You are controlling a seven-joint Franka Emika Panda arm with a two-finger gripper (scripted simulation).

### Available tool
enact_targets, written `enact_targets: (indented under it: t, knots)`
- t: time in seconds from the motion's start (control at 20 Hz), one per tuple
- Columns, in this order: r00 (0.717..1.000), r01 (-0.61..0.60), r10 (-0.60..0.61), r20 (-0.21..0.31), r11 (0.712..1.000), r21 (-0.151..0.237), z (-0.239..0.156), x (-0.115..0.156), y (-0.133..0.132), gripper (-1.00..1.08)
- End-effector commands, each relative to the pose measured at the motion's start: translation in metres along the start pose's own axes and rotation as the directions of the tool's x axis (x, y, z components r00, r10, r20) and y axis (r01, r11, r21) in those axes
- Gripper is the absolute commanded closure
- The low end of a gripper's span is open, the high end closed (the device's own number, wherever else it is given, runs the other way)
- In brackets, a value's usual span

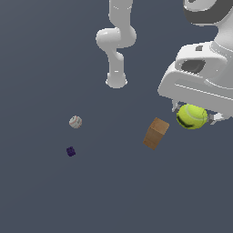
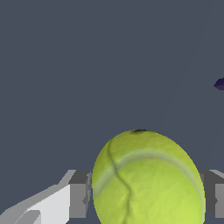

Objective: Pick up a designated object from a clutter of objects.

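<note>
The designated object, a yellow-green tennis ball [image 1: 192,116] with a pale seam, hangs raised at the exterior view's right, held between the fingers of my gripper [image 1: 195,115], which is shut on it. In the wrist view the tennis ball [image 2: 148,179] fills the space between the two grey fingers [image 2: 78,194] of the gripper [image 2: 146,194]. The rest of the clutter lies lower down: a brown box [image 1: 155,133] just beside the ball, a grey-white ball [image 1: 75,122] and a tiny dark purple cube [image 1: 70,151] toward the exterior view's left.
The arm's white base and links [image 1: 116,45] rise at the back middle. A sliver of the purple cube [image 2: 220,84] shows at the wrist view's edge. The dark grey floor [image 1: 113,191] spreads under everything.
</note>
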State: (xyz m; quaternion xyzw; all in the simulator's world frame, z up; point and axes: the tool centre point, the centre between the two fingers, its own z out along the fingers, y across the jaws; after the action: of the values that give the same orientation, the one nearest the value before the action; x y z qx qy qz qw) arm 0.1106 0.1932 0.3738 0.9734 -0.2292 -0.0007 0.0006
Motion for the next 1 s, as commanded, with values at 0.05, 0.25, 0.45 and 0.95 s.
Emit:
enact_targets:
  t: [0.05, 0.25, 0.45, 0.95]
  knots:
    - [1.000, -0.001, 0.001, -0.001, 1.000, 0.001, -0.012, -0.001, -0.016, 1.08]
    - [1.000, 0.000, 0.000, -0.001, 1.000, 0.001, -0.023, -0.002, -0.032, 1.08]
    - [1.000, 0.000, 0.000, -0.001, 1.000, 0.001, -0.031, -0.003, -0.044, 1.08]
    - [1.000, 0.000, 0.000, -0.001, 1.000, 0.002, -0.041, -0.003, -0.059, 1.08]
